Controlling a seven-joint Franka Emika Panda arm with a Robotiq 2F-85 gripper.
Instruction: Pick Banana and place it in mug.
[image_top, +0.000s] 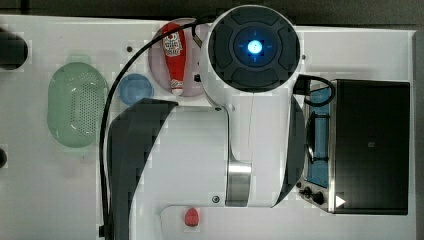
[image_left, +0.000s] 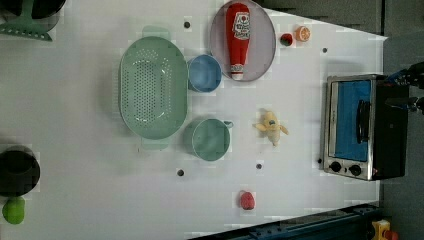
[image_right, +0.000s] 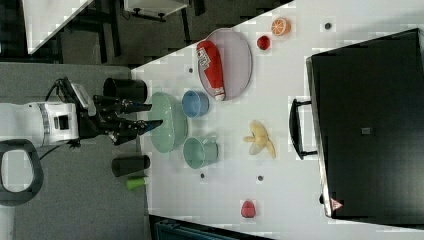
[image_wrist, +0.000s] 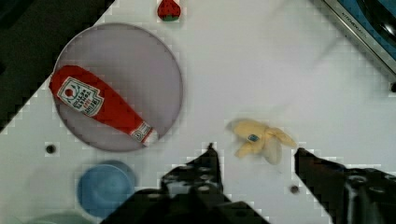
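The robot arm's pincer (image_wrist: 254, 161) hangs released and empty high above the white surface (image_left: 75, 100), its two dark fingers (image_wrist: 205, 170) spread wide apart with nothing between them. In the wrist view the banana (image_wrist: 261, 140) lies just beyond the gap between those fingers, so the pincer is nearly above it and well apart from it in height; the coming move looks like a mostly straight descent. The banana, a small pale yellow toy with loose peel flaps, rests flat on the surface; in the left view its long axis runs roughly top to bottom with the flaps splaying to both sides, so a grasp across the narrow body seems the likelier fit, and the soft flaps could slip free. In the left view the banana (image_left: 271, 127) sits between the mug (image_left: 207, 140) and the toaster oven (image_left: 360, 127), near the mug but not touching it. The teal-green mug stands upright and open, just beside the pale green colander (image_left: 152, 87); the blue cup (image_left: 204, 73) sits beyond it, next to the grey plate (image_left: 265, 45) bearing a red ketchup bottle (image_left: 238, 37). A strawberry (image_left: 246, 200) lies well apart near the surface's edge. The pick has not yet begun.
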